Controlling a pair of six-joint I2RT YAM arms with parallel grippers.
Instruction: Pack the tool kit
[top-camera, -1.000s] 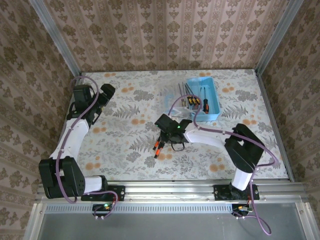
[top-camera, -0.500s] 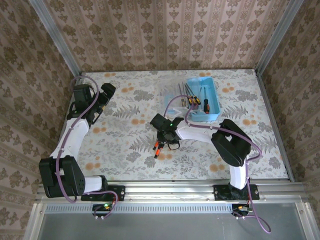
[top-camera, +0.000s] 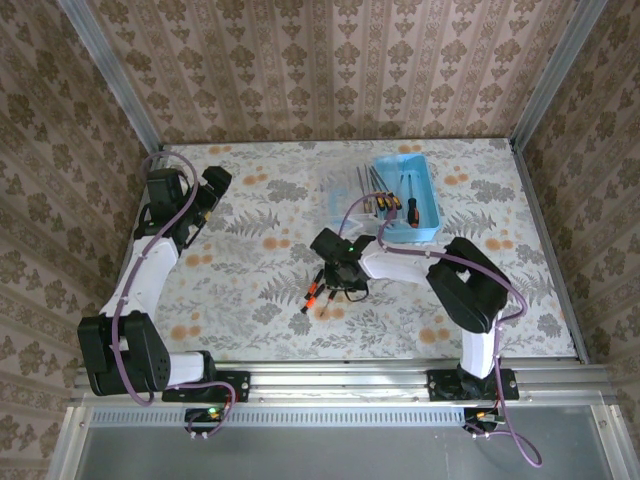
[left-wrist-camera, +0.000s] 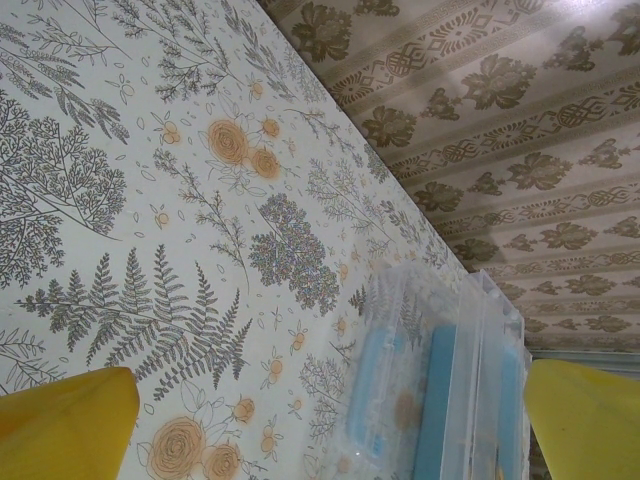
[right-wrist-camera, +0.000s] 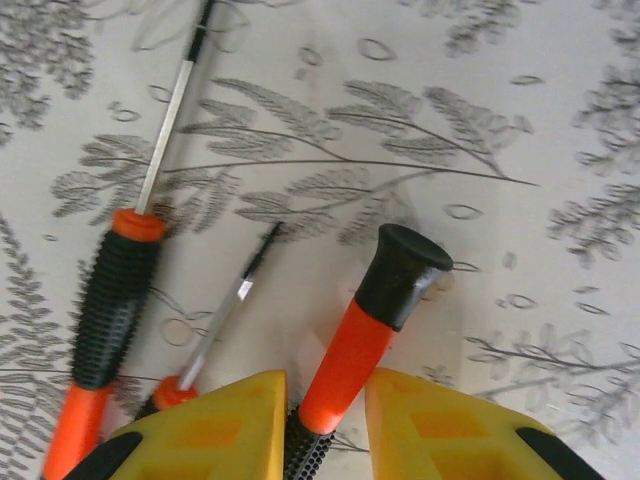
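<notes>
Orange and black screwdrivers (top-camera: 312, 297) lie loose near the middle of the flowered worktop (top-camera: 240, 270) in the overhead view, and my right hand (top-camera: 335, 285) is down right over them. The blue tray (top-camera: 415, 236) sits apart from them toward the far right. It has more tools inside and a clear plastic piece (top-camera: 350, 190) just beside its left wall. My left hand (top-camera: 212, 183) hangs over the far left of the worktop, well apart from all of it.

From my left wrist, the yellow fingers (left-wrist-camera: 70, 425) stand spread wide with nothing held. The tray and the clear plastic lie ahead on the worktop.

From my right wrist, one screwdriver (right-wrist-camera: 350, 350) runs up between my two yellow fingers, its black cap pointing away from me. The fingers sit close on both sides of the handle, but I cannot tell whether they actually clamp it. Two other screwdrivers lie just to its left, not touching it.
</notes>
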